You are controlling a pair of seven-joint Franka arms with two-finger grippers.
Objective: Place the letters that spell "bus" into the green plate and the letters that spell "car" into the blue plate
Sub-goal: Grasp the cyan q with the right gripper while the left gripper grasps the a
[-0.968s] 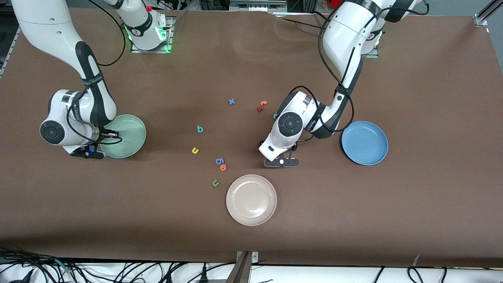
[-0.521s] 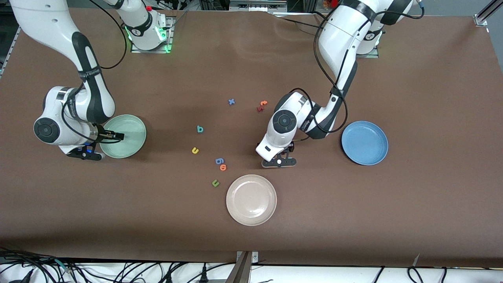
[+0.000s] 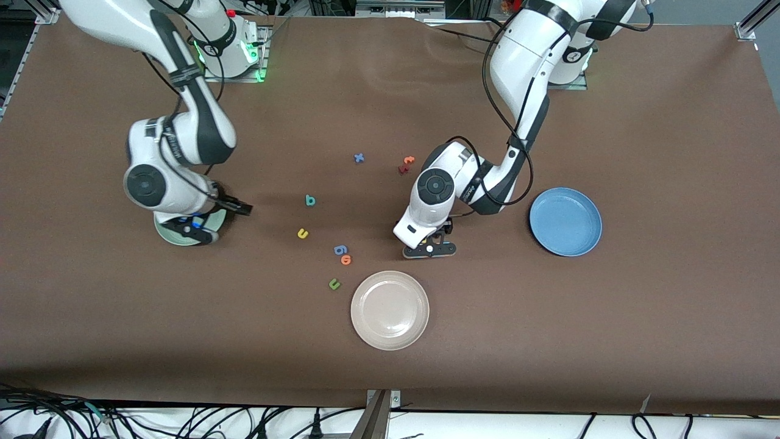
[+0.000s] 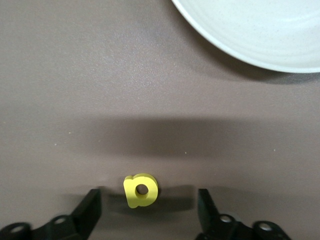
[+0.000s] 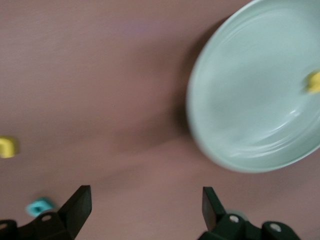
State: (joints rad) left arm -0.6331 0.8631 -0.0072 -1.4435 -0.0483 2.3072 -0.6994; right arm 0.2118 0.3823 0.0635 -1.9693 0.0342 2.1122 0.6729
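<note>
My left gripper (image 3: 430, 249) (image 4: 149, 200) is low over the table beside the off-white plate, open, with the yellow "a" (image 4: 140, 190) lying between its fingers and touching neither. The blue plate (image 3: 565, 221) lies toward the left arm's end. My right gripper (image 3: 194, 233) (image 5: 145, 197) hangs open over the edge of the green plate (image 3: 173, 236) (image 5: 250, 100) and holds nothing. A yellow letter (image 5: 314, 81) lies in that plate. The teal "b" (image 3: 310, 200) (image 5: 39, 205) and the yellow "u" (image 3: 302, 233) (image 5: 6, 146) lie on the table between the arms.
An off-white plate (image 3: 390, 310) (image 4: 260, 30) sits nearest the front camera. A blue "g" (image 3: 340, 249), an orange letter (image 3: 346, 260) and a dark green "u" (image 3: 334, 283) lie beside it. A blue "x" (image 3: 359, 158) and orange and red letters (image 3: 406, 163) lie farther back.
The right arm has swung from the green plate's outer side across it toward the middle of the table, covering most of the plate. The left hand has shifted slightly toward the right arm's end.
</note>
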